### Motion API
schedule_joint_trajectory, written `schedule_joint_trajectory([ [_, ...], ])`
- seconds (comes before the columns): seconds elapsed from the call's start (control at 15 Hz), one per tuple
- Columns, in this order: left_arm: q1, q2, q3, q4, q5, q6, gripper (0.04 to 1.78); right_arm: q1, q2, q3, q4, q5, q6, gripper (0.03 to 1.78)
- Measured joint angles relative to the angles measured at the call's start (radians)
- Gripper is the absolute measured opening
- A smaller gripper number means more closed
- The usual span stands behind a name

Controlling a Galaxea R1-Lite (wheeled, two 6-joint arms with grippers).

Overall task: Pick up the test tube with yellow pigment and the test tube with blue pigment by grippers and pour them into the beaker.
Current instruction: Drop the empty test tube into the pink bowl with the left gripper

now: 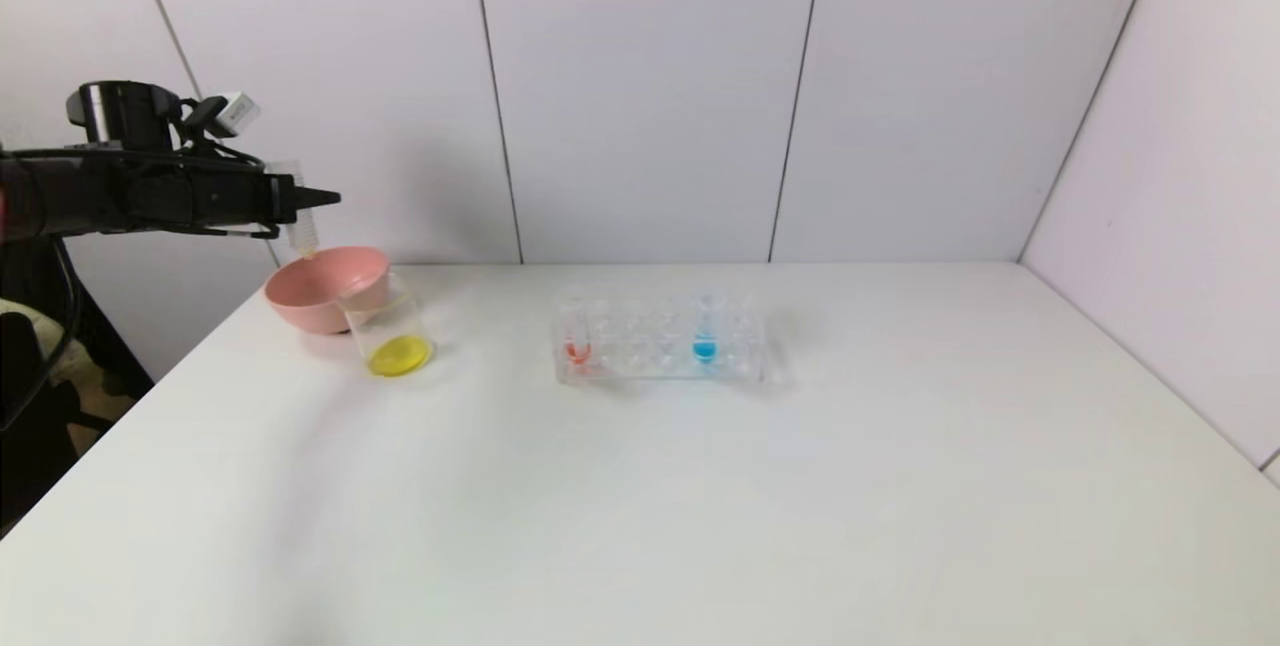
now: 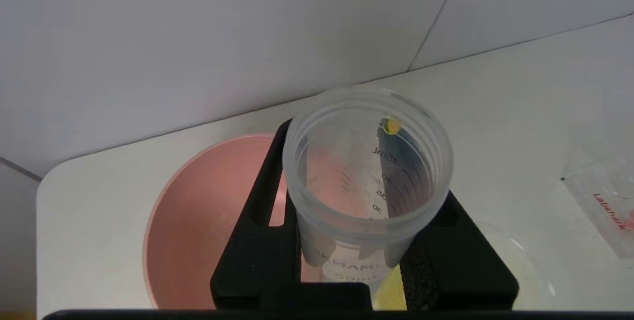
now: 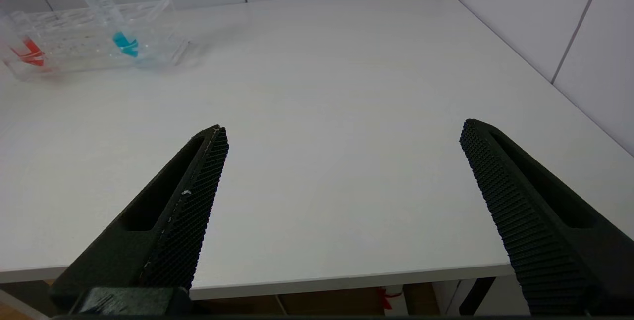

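Much open table rightward.

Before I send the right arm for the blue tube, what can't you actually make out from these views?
- Beaker, left wrist view: mostly hidden behind the left gripper and the held test tube with yellow pigment.
- Whether any pigment remains in that tube: too little shows to tell.
- Right gripper: out of the head view; only its open fingers show.
- Rack: hole holding the test tube with blue pigment is too small to tell.
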Motion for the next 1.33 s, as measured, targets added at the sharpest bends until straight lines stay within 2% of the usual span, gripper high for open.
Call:
schedule_joint_trajectory([
  [0.27,0.0,0.064,0.005,-0.043,0.125,0.014,0.54,0.0,0.0,0.0,0.0,0.0,0.0,1.71],
  [0.6,-0.003,0.087,0.011,-0.039,0.126,0.014,0.54,0.0,0.0,0.0,0.0,0.0,0.0,1.71],
  [0.73,-0.002,0.087,0.011,-0.04,0.125,0.014,0.59,0.0,0.0,0.0,0.0,0.0,0.0,1.71],
  [0.87,-0.003,0.087,0.011,-0.04,0.125,0.016,0.77,0.0,0.0,0.0,0.0,0.0,0.0,1.71],
  [1.13,-0.002,0.082,0.011,-0.039,0.125,0.016,1.38,0.0,0.0,0.0,0.0,0.0,0.0,1.71],
  [1.33,-0.003,0.065,0.011,-0.033,0.125,0.016,1.69,0.0,0.0,0.0,0.0,0.0,0.0,1.71],
])
